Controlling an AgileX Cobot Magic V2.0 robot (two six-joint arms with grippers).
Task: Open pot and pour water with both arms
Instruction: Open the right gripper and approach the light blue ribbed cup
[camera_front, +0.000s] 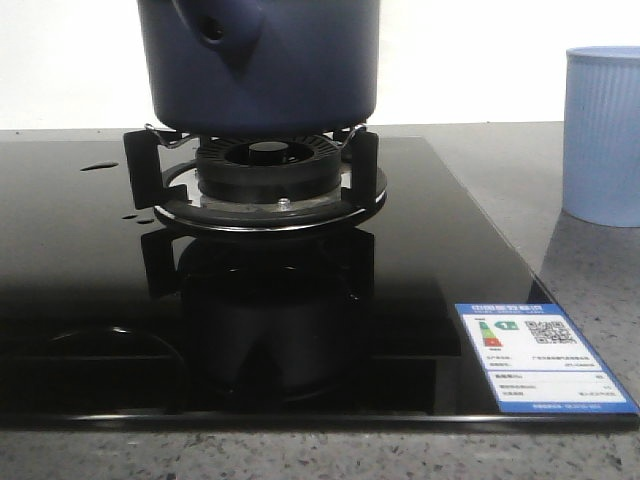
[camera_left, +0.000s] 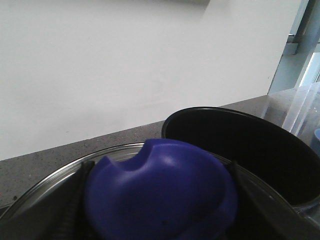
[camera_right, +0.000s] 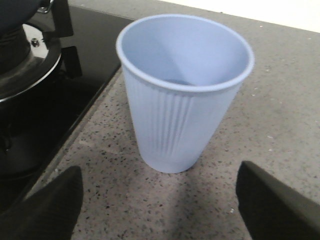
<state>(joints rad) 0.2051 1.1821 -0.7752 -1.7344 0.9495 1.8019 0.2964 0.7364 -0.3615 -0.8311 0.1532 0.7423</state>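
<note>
**Fig. — Lid off, cup not yet gripped**

Ahead of the right gripper (camera_right: 160, 200) fingers, spread wide, stands the pale blue ribbed cup (camera_right: 184, 95); pads are still short of it. Cup is upright on the speckled counter (camera_right: 280, 100), just off the right edge of the black glass hob (camera_front: 300, 330), mouth up; whether it holds water cannot be told. Left gripper (camera_left: 160, 200): fingers clamped on the blue knob (camera_left: 160, 192) of a glass lid (camera_left: 45, 182), held up beside the pot's open mouth.

Pot (camera_front: 260, 60) sits on the burner stand (camera_front: 265, 195) near the hob's far-middle, counter beyond. Open rim shows in the left wrist view, interior dark, contents not readable. Its axis is vertical, mouth up; stubby handle mount (camera_front: 215, 30) w/ small hole points toward the near edge, slightly left.

Step in hand (judged): right arm closes on cup for the pour. To do well: centre the cup btw. pads, grip mid-wall, not the thin rim, squeeze lightly since the ribbed wall likely flexes, lift straight before tilting over the pot. Keep lid clear of the pour path, i.e. toward the left edge.
</note>
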